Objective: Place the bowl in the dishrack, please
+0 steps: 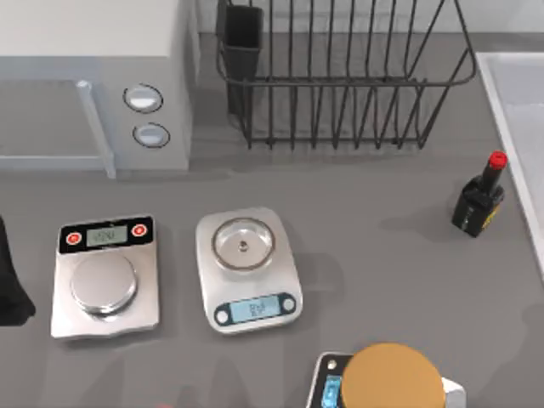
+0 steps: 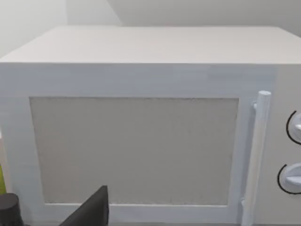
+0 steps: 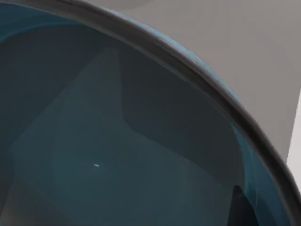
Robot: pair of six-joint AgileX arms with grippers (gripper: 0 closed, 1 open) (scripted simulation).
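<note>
A: Where do we see the bowl (image 3: 117,155)?
B: Close under our right wrist camera. The dishrack (image 1: 344,76) stands at the upper middle of the top view.
A: And the pincers?
B: Their state we cannot tell.

Grey table (image 1: 374,246) — dishrack (image 1: 340,76), scales (image 1: 248,270)

Matt grey table, shiny steel, glazed blue.
The bowl (image 3: 117,160) looks smooth and glossy like glazed ceramic; the dishrack (image 1: 340,81) is black coated wire; scale plates (image 1: 243,244) are brushed metal; the microwave (image 2: 141,94) is matt white; the table (image 1: 382,255) is dull.
</note>
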